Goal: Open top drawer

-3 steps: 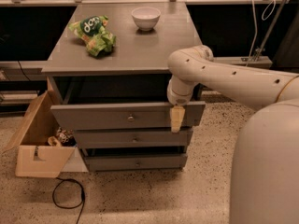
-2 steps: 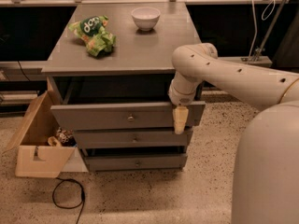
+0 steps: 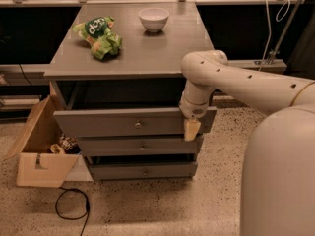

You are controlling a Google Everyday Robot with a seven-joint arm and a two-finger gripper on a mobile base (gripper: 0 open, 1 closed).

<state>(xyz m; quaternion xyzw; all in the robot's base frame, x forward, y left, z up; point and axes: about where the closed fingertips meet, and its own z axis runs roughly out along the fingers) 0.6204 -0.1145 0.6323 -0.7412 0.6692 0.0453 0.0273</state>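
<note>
Top drawer [image 3: 113,123] stands partly drawn out beneath the table [image 3: 147,53] top. The jaws sit at the right end of its front, well apart from the knob [image 3: 138,124]; they are still closing and do not grip yet. Risk: an off-centre pull may skew and jam the drawer, or the hold may slip.

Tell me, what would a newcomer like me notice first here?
The big cream robot arm reaches in from the right, and its gripper hangs at the right end of the top drawer, which stands partly pulled out. On top of the grey cabinet lie a green snack bag at the left and a white bowl near the back.
</note>
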